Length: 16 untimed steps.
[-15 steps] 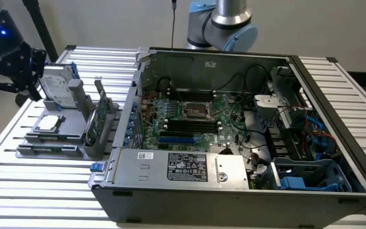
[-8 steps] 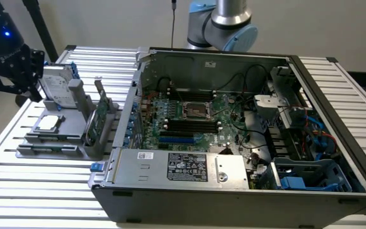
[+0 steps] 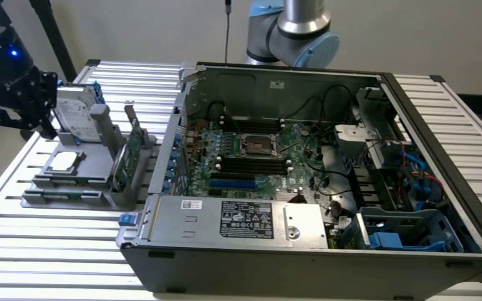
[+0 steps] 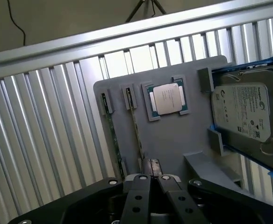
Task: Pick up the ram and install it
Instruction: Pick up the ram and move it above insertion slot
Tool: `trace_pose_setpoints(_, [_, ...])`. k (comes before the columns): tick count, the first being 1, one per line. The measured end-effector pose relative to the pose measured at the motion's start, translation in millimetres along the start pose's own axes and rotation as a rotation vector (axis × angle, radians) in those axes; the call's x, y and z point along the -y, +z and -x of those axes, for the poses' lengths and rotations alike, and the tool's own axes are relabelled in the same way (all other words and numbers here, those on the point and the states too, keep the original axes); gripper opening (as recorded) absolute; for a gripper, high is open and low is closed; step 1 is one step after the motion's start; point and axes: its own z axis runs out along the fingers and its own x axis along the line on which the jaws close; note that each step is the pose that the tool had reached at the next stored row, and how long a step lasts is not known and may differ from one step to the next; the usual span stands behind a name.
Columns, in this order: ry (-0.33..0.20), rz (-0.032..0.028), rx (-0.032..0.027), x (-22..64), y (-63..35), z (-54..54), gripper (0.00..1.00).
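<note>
on the matte grey parts holder point(image 4: 174, 140), beside the open computer case point(image 3: 308, 269), the ram point(image 4: 135, 130) stands on edge in its slot, untouched. by my reading it is one of two thin boards seen edge-on from the wrist view. another ram stick runs parallel just beside it, though edge-on the two are hard to tell apart.

the task looks barely begun. the gripper point(image 4: 150, 167) hangs above the holder's end with its black fingers pressed together and nothing between them. in the exterior view it point(image 3: 40, 119) sits at the holder's far corner, well apart from the case. both the pick and the install are left to do. the long black memory slots point(image 3: 250, 164) on the green motherboard point(image 3: 300, 141) appear empty.

the holder is smooth, dull plastic with moulded posts and pockets. the cpu point(image 4: 167, 99) lies flat in one pocket, a square with a brushed metal lid and a green rim. the hard drive point(image 4: 244, 109) is a silver slab with a white label and blue rails, propped at a tilt. everything rests on a table point(image 3: 57, 238) of ribbed aluminium slats, and the case is dark sheet metal threaded with loose black cables.
</note>
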Motion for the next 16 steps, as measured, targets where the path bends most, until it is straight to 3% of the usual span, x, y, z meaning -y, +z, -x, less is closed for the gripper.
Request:
trace_pose_setpoints(10, [-0.076, 0.0048, 0.0065, -5.1, 16.0, -3.0, 0.11])
trace_pose_setpoints(16, [-0.102, 0.0093, 0.0073, -6.9, 20.5, -9.2, 0.11])
